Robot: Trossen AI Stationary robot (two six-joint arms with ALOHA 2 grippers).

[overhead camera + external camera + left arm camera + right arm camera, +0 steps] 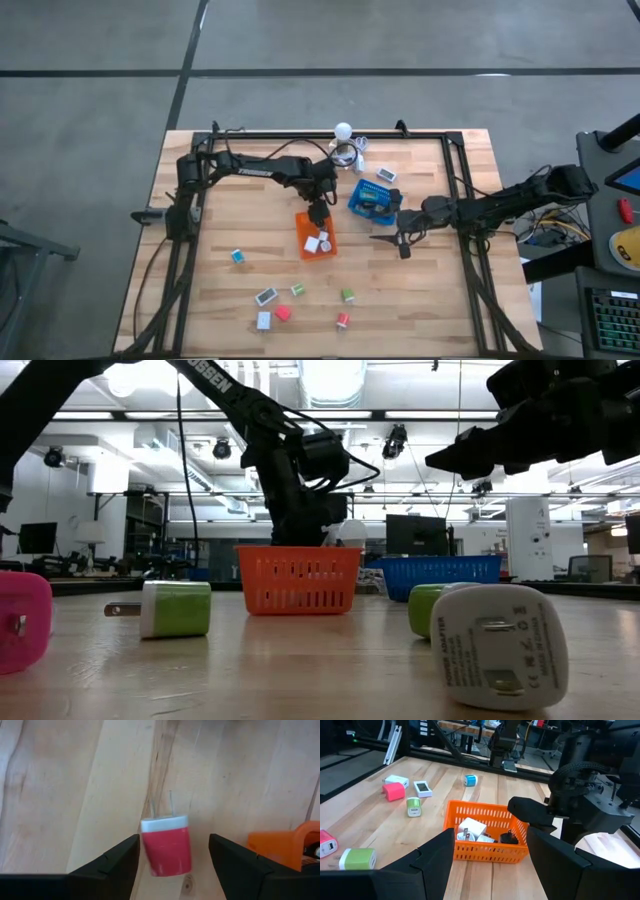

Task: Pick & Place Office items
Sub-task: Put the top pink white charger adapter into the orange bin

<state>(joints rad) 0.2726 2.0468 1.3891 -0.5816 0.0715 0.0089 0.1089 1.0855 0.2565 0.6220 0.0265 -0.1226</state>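
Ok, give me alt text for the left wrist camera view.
A red and white plug adapter, prongs pointing away from the camera, sits between the left tool's two open dark fingers above the wooden table. A corner of the orange tray shows at one edge.

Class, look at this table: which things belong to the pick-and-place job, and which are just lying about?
Belong to the job:
- red wall charger
- pink charger
- green charger
- white adapter
- teal piece
- orange basket, already holding pieces
- blue basket

Just lying about:
- white round-bulbed cluster with cables
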